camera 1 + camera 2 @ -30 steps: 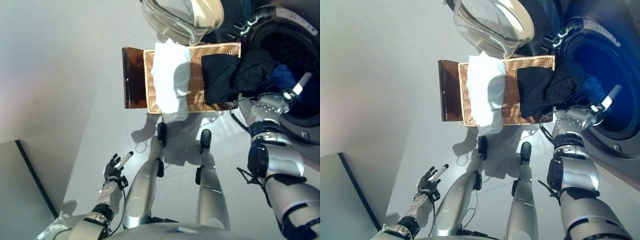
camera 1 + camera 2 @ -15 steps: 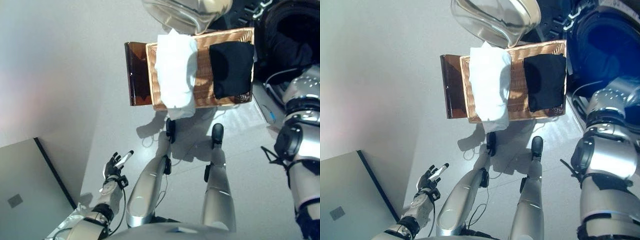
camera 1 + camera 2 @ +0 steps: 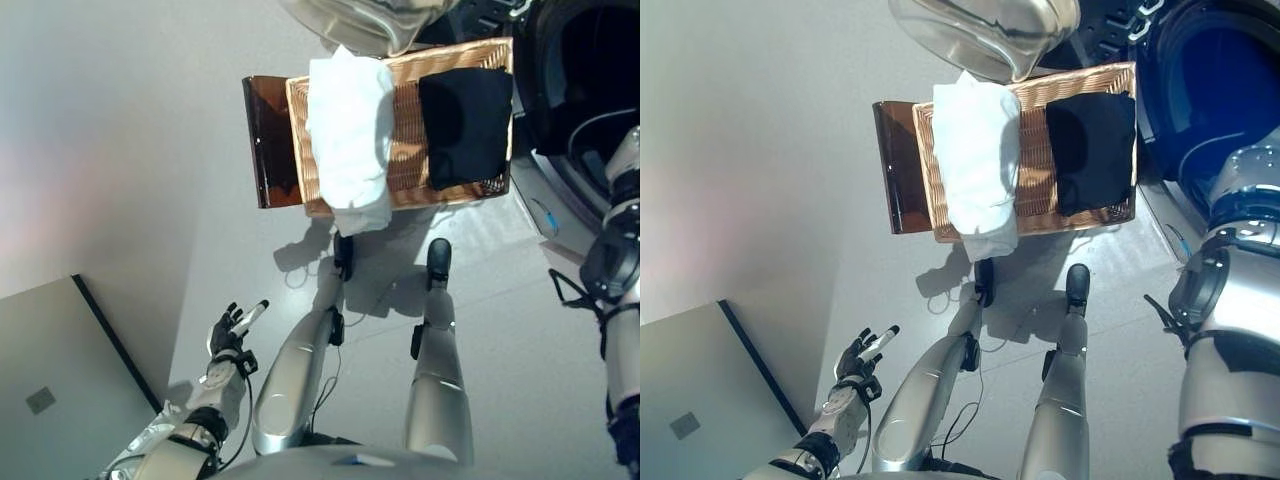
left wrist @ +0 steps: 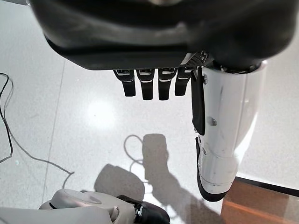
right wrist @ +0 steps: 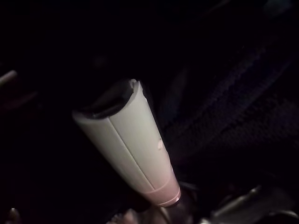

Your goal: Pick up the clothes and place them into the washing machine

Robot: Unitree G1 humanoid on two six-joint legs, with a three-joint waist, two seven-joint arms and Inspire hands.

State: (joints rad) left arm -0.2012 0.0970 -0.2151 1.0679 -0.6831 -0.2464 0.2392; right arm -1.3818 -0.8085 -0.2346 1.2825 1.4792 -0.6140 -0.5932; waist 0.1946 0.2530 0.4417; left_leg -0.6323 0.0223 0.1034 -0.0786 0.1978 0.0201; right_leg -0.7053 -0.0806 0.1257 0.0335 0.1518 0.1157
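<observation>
1. The task's things still waiting are a folded black garment (image 3: 466, 125) and a folded white garment (image 3: 347, 140). They lie side by side in the woven, tan wicker basket (image 3: 402, 160), which rests on a brown translucent stand (image 3: 268, 140) on the floor.
2. The basket sits just beside the dark round opening of the washing machine (image 3: 1200, 90), and the machine's clear glass door (image 3: 985, 35) is swung open above the basket's far edge.
3. The right hand (image 5: 128, 140) appears only in its own wrist view, where the white thumb cover stands out against dark cloth in deep shadow. Whether its fingers are clenched or released cannot be told. The eye views show only that arm, reaching towards the drum.
4. The left hand (image 3: 232, 333) hangs low and idle over the floor, fingers straight and relaxed, grasping nothing.
5. The step in hand seems to be depositing a dark garment in the drum. To do it well, the hand should go deep before letting go, so that no cloth trails over the rim.
6. Against a second ago, the dark cloth that stretched from the basket into the drum is gone. The right hand has passed out of the eye views, and the camera has shifted.
</observation>
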